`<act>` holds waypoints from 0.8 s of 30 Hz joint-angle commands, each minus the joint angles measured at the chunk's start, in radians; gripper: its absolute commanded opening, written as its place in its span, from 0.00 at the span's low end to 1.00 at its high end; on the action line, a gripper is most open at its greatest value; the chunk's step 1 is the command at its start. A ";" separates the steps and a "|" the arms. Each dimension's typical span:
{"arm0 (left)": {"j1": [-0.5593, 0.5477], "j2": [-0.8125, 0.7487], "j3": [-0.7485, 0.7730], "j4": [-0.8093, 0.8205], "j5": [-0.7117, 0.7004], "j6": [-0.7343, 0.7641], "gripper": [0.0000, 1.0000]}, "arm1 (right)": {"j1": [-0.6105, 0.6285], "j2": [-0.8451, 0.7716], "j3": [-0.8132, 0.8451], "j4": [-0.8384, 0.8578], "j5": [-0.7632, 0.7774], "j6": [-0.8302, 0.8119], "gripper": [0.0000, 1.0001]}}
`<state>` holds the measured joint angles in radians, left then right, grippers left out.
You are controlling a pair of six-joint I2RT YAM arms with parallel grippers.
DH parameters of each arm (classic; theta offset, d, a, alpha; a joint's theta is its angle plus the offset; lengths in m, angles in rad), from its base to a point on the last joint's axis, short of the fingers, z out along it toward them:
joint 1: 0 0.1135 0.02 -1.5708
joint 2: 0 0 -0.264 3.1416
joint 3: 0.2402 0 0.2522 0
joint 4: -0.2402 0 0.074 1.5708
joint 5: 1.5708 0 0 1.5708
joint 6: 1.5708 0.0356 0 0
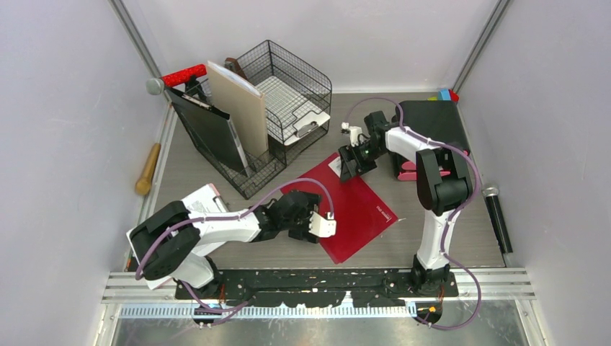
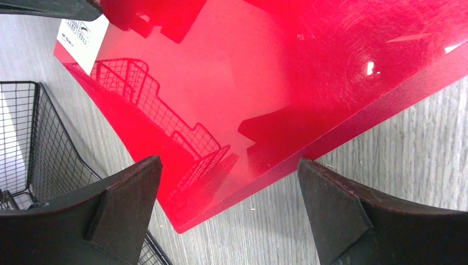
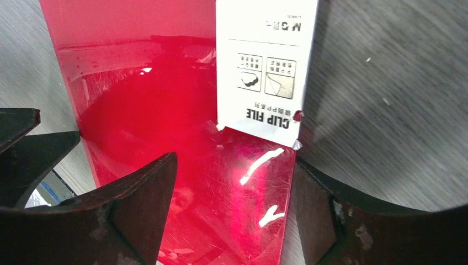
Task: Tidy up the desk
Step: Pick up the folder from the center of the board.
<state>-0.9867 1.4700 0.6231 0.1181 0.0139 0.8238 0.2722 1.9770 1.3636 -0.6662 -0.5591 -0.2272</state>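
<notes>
A glossy red clip file (image 1: 360,209) lies flat on the grey wood-grain desk (image 1: 461,231). My left gripper (image 1: 324,225) hovers open over the file's near-left part. In the left wrist view a corner of the file (image 2: 265,83) sits between and ahead of the wide-apart fingers of the left gripper (image 2: 229,212), untouched. My right gripper (image 1: 351,164) is at the file's far corner. In the right wrist view the right gripper (image 3: 234,165) straddles the file's edge (image 3: 165,99) below its white label (image 3: 265,66). One finger is over the file, the other over the desk (image 3: 386,83).
A black wire-mesh tray rack (image 1: 288,94) stands at the back, with a mesh file stand holding clipboards (image 1: 223,137) to its left. A black drawer unit (image 1: 432,119) is at the back right. A microphone (image 1: 497,216) lies at the right, a wooden handle (image 1: 148,169) at the left.
</notes>
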 commanded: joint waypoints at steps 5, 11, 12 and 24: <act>-0.003 0.069 -0.040 0.024 -0.102 0.030 1.00 | 0.027 0.001 0.041 -0.188 -0.216 0.005 0.66; -0.004 0.054 -0.050 0.025 -0.113 0.026 1.00 | 0.029 -0.059 0.036 -0.243 -0.255 0.004 0.59; -0.003 0.051 -0.051 0.025 -0.117 0.024 1.00 | 0.032 -0.070 0.036 -0.250 -0.258 0.001 0.59; -0.004 0.056 -0.048 0.022 -0.139 0.011 1.00 | 0.049 -0.146 0.010 -0.352 -0.320 -0.046 0.47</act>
<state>-0.9951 1.4708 0.6098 0.1413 -0.1143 0.8425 0.2523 1.8618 1.3987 -0.8112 -0.6506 -0.2916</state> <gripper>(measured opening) 0.994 0.549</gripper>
